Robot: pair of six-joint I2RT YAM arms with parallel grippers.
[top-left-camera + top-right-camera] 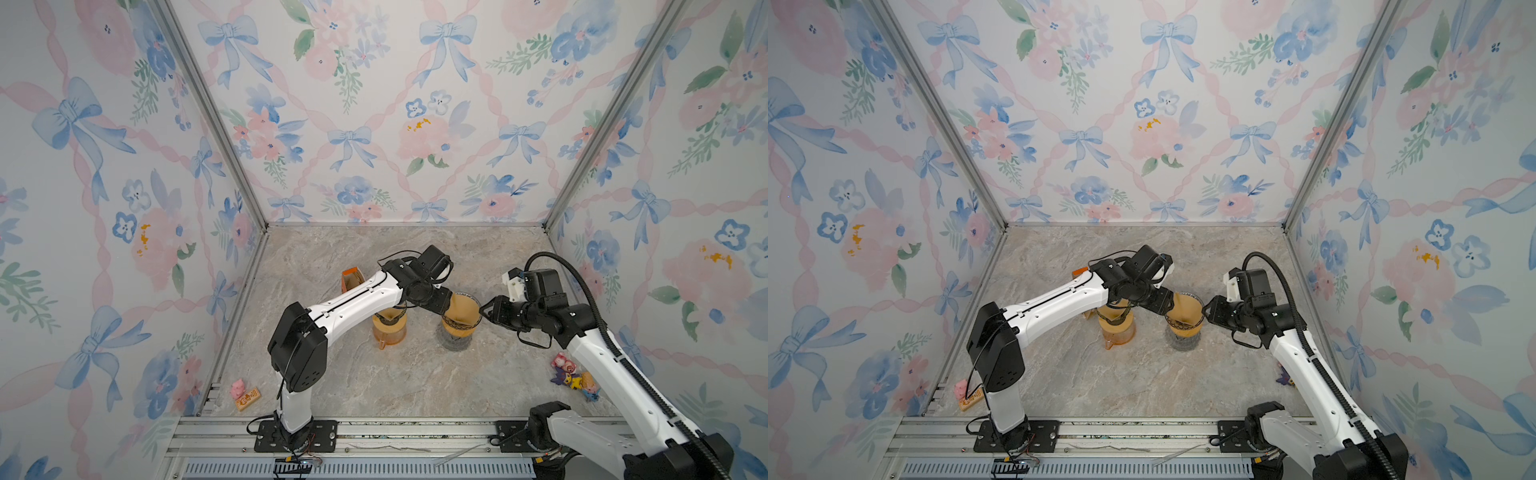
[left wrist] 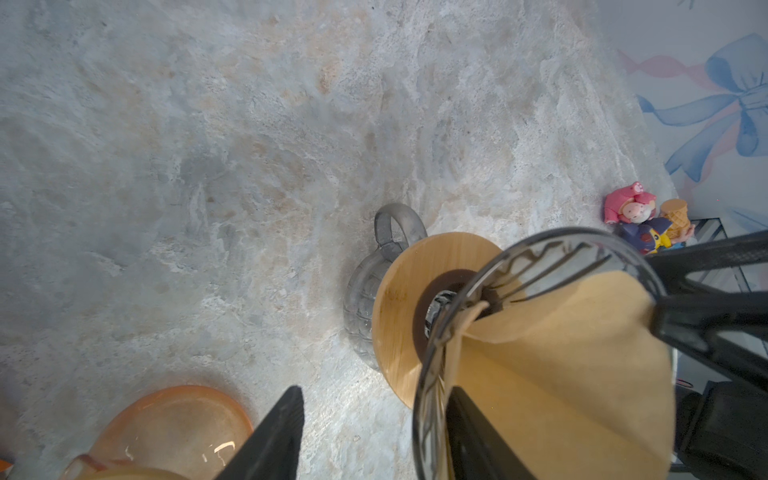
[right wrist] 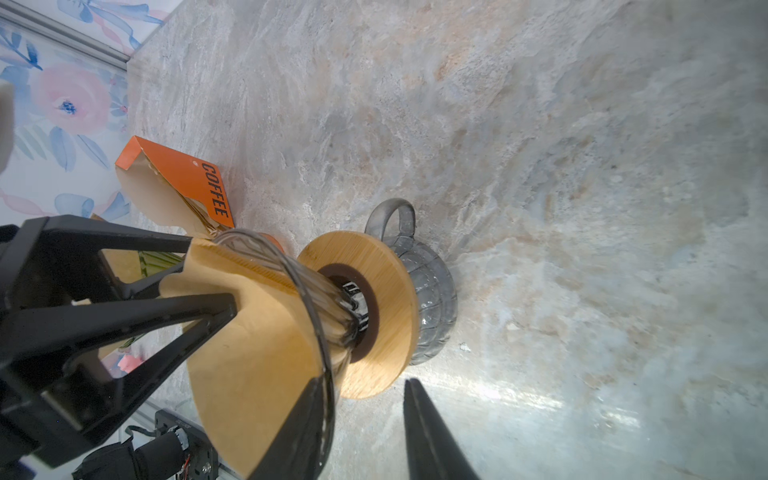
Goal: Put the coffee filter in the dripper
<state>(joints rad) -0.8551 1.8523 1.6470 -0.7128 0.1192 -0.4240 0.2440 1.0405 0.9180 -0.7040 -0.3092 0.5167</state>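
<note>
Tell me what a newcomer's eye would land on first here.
The brown coffee filter standing in the glass dripper on a grey carafe, mid-table. The left gripper and right gripper sit at its rim from opposite sides, jaws apart. An orange carafe stands beside it.

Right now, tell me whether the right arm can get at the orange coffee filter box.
Probably not. The coffee filter box stands beyond the dripper, and the left arm lies across the way from the right gripper, which straddles the dripper's rim.

Filter box (image 1: 1079, 273) mostly hidden behind left arm (image 1: 1059, 303); coffee filter (image 2: 561, 374), orange carafe (image 2: 174, 428) cut off by frame edge
</note>
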